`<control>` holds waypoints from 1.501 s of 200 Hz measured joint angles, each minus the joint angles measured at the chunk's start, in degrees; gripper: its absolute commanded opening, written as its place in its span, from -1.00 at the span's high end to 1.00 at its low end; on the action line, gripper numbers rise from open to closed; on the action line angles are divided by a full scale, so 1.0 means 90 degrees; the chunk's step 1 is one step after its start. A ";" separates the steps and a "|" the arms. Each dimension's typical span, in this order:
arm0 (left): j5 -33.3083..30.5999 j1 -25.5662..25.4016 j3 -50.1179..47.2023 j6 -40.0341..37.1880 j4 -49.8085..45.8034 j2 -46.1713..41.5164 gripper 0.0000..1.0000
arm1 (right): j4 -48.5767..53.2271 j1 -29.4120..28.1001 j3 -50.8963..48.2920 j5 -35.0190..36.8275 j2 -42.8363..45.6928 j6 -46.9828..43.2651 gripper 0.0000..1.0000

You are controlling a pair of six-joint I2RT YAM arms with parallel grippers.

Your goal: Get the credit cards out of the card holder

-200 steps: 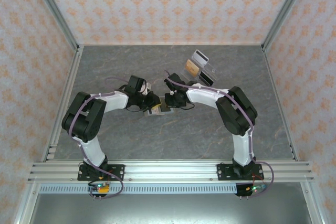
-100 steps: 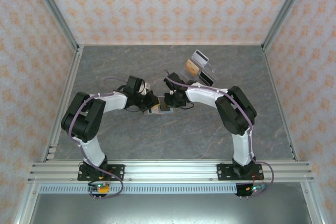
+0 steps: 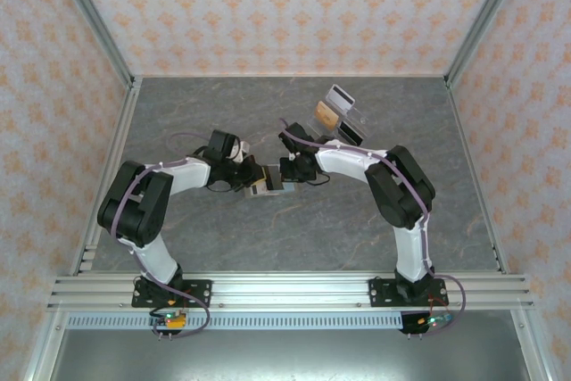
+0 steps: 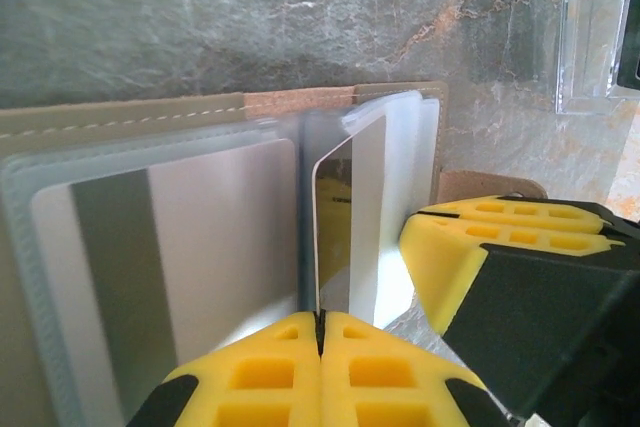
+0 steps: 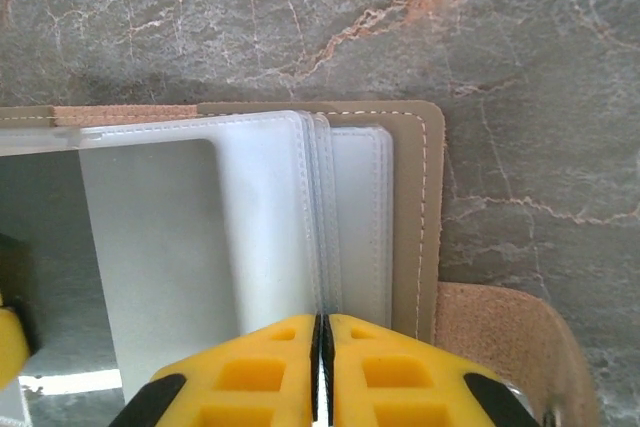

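Centrally on the grey marbled table (image 3: 375, 229), the card holder (image 3: 268, 187) is seen lying open between the two arm tips. The left end effector (image 3: 253, 179) is placed at its left side and the right end effector (image 3: 287, 173) at its right.

In the left wrist view, the yellow fingers (image 4: 250, 372) are pressed together with no gap. The thin edge of a credit card (image 4: 350, 212) is pinched in the seam between them. This card is raised from the flat pages and turned almost edge-on to the camera, so its colour cannot be told with certainty. A second card (image 4: 170, 277), whitish with a grey stripe, is seen lying flat inside a clear pocket just to the left of it. The holder's taupe cover, with pale stitching, is visible along the far edge.

In the right wrist view, that arm's own yellow fingers are likewise closed tight. The clear sleeves (image 5: 320, 217) of the holder are clamped between them at the near edge. A brown tab (image 5: 500, 347) is seen beside the holder's right edge, resting on the table.

A clear acrylic stand (image 3: 343, 115) is set apart from the holder, farther back and to the right.
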State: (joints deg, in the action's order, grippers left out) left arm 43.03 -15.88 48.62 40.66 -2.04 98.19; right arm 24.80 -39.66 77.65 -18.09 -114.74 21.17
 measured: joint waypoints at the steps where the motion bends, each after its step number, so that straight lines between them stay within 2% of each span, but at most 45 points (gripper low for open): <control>1: -0.0002 0.0005 0.0000 -0.0005 -0.0007 -0.0005 1.00 | 0.0000 0.0000 0.0000 0.0000 0.0000 0.0000 0.76; 29: -0.0080 0.0107 -0.0012 -0.0177 -0.0289 -0.0189 1.00 | -0.0107 0.0027 -0.0056 -0.0102 0.0012 0.0024 0.73; 55: -0.0233 0.0114 -0.0012 -0.0355 -0.0573 -0.0493 1.00 | -0.0527 0.0073 -0.0454 -0.0260 0.0253 0.0100 0.61; 69: -0.0345 0.0114 -0.0015 -0.0466 -0.0748 -0.0699 1.00 | -0.0617 0.0095 -0.0648 -0.0311 0.0420 0.0134 0.46; 100: -0.0554 0.0202 -0.0015 -0.0682 -0.1141 -0.1107 1.00 | -0.0838 0.0165 -0.1030 -0.0488 0.1013 0.0170 -0.05; 125: -0.0685 0.0240 -0.0015 -0.0733 -0.1379 -0.1358 1.00 | -0.1117 0.0192 -0.1105 -0.0835 0.1515 0.0187 -0.29; 144: -0.0716 0.0240 -0.0017 -0.0736 -0.1479 -0.1605 1.00 | -0.1387 0.0197 -0.1105 -0.1175 0.1664 0.0270 -0.39; 204: -0.0799 0.0240 -0.0136 -0.0068 -0.1003 -0.2446 1.00 | -0.2472 0.0493 -0.1217 -0.2671 0.1528 0.0879 -0.50; 252: -0.0267 0.0233 -0.0211 0.0617 -0.0163 -0.2484 1.00 | -0.3667 0.0874 -0.1222 -0.3745 0.1166 0.1773 -0.49; 300: 0.0092 0.0236 -0.0211 0.0872 0.0216 -0.2407 1.00 | -0.4558 0.0996 -0.1260 -0.4335 0.1022 0.2409 -0.43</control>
State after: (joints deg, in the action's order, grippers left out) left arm 43.86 -13.76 46.72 48.51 -0.10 76.53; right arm -16.23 -30.70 66.30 -57.10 -105.54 42.85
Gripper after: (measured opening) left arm 0.047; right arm 0.724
